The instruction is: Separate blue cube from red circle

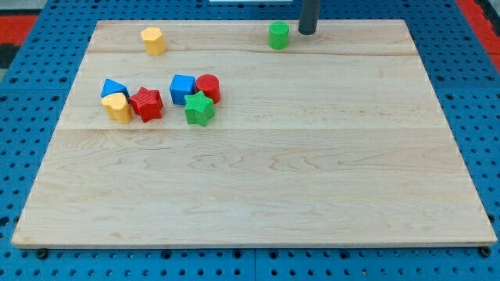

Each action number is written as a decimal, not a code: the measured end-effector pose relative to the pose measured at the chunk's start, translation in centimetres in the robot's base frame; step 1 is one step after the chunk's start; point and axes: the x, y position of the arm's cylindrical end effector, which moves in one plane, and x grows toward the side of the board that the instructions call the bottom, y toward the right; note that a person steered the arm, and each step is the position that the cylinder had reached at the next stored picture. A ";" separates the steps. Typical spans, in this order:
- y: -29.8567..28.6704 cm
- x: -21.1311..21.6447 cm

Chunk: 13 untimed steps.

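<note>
Blue cube [182, 88] touches red circle [208, 87] on the table [266, 172], green star [199, 108] against both. I see my tip [307, 33] at the view's top, well apart, beside a green cylinder [278, 36] (no jaws, just a rod).

Blue cube [183, 88] touching red circle [208, 87], upper left.
</note>
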 end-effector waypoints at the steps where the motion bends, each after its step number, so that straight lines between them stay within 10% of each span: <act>1: -3.2 0.2; 5: -4.9 0.2; 8: 0.7 20.3; 10: -11.4 30.2; 13: -19.5 27.5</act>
